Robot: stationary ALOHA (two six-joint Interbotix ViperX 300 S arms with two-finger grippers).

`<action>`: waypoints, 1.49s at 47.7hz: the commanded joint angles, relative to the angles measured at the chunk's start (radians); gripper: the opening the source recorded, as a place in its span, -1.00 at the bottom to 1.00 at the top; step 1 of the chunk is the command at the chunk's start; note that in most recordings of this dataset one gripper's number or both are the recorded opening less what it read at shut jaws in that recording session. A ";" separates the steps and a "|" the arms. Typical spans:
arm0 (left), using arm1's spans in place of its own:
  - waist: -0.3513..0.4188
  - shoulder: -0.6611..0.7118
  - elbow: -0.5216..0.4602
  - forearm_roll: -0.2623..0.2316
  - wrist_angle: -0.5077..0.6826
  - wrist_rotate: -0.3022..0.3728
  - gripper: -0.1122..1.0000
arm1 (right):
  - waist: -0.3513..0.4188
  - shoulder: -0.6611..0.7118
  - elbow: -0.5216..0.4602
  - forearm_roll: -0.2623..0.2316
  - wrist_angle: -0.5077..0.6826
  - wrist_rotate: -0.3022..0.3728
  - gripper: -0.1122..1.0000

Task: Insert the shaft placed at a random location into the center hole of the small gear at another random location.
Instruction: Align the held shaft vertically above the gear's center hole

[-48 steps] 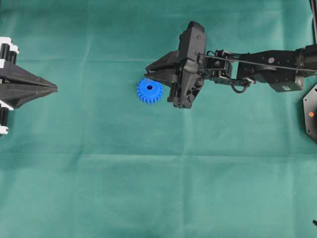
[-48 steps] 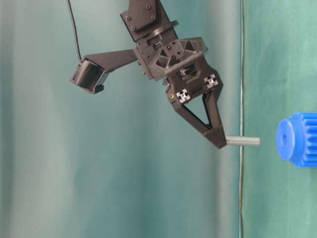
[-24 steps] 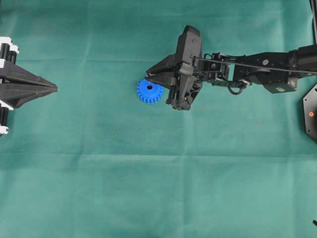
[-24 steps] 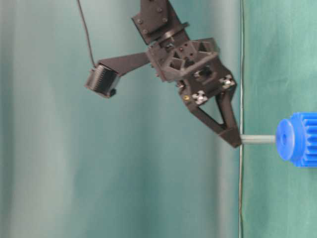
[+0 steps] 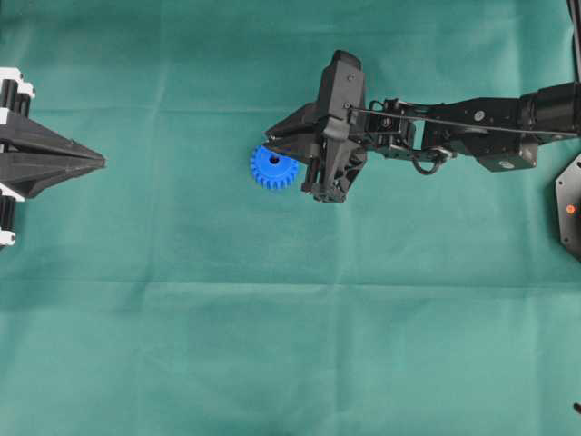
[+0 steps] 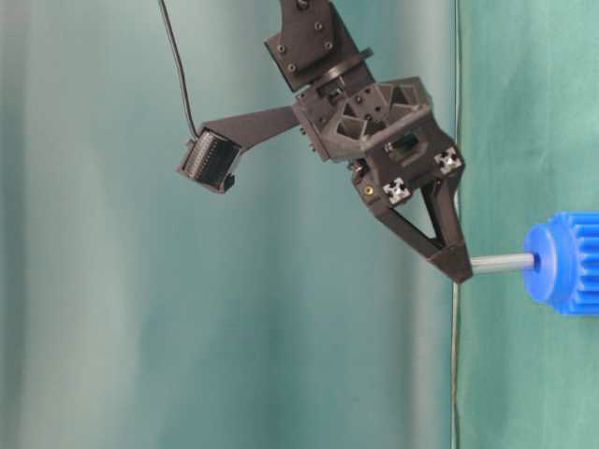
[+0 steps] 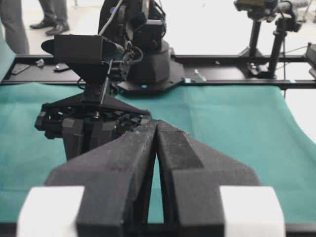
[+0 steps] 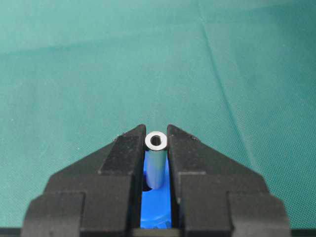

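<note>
The small gear (image 5: 273, 168), bright blue and toothed, lies flat on the green cloth left of centre. My right gripper (image 6: 459, 268) hangs just above it, shut on the shaft (image 6: 501, 264). The silvery shaft points straight at the raised hub (image 6: 535, 264), and its lower end meets the center hole. In the right wrist view the shaft (image 8: 156, 163) stands between the fingers (image 8: 126, 153), its ring-shaped top end up, with the blue gear (image 8: 155, 212) below. My left gripper (image 5: 100, 163) rests at the far left, shut and empty, its tips (image 7: 156, 124) touching.
Green cloth (image 5: 290, 345) covers the whole table. The right arm (image 5: 472, 127) stretches in from the right edge. A black fixture (image 5: 570, 209) sits at the right border. Beyond the table's far edge stand the arm base (image 7: 145, 59) and camera stands (image 7: 254, 39).
The right gripper has come down toward the gear with the shaft. The shaft's lower end, earlier clear of the hub, now reaches the hole. The left gripper has not moved.
</note>
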 commanded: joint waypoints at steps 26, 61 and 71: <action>-0.003 0.006 -0.017 0.003 -0.005 -0.003 -0.79 | 0.006 -0.087 -0.009 0.003 0.018 -0.009 -0.56; -0.002 0.006 -0.017 0.003 -0.005 -0.003 -0.79 | 0.014 -0.009 -0.012 0.006 -0.021 -0.003 -0.56; -0.003 0.006 -0.017 0.003 -0.005 -0.003 -0.79 | 0.014 -0.035 -0.008 0.008 -0.015 -0.006 -0.56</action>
